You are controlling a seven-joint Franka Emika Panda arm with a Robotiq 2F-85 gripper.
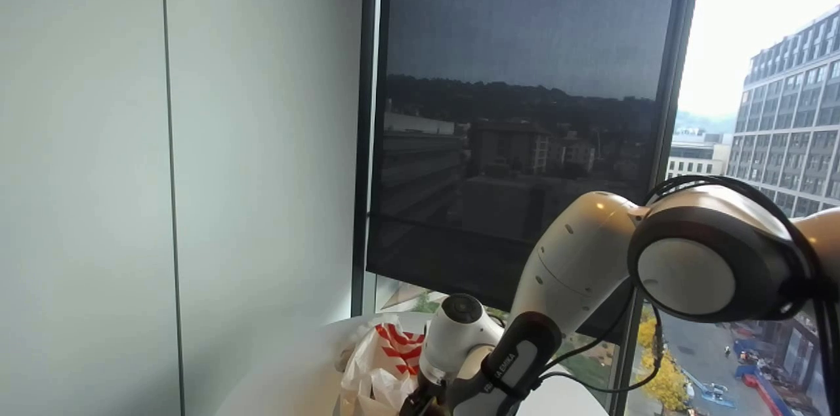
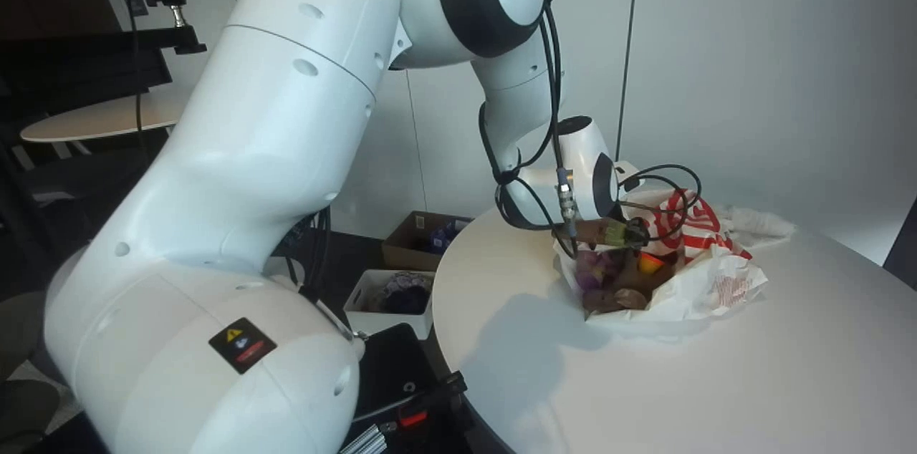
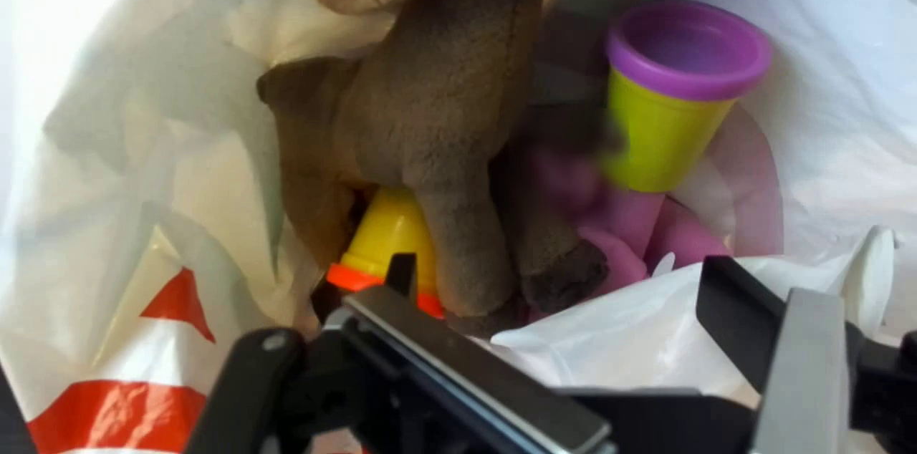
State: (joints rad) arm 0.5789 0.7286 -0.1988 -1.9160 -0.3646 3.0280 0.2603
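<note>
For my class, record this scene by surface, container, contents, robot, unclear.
Surface: white table with a curved edge
Container: open white plastic bag with red markings, on the table
Contents: brown plush animal; yellow plastic tub with purple rim; yellow plastic tub with orange rim, partly behind the animal's legs; pink items
Robot: black-and-grey fingers, apart, bag plastic visible between them
Unclear: whether the fingers touch the bag

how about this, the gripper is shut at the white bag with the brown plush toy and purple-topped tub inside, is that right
Not shut: the wrist view shows the gripper open, its fingers spread apart. It is at the white bag with the brown plush toy and purple-topped tub inside.
</note>
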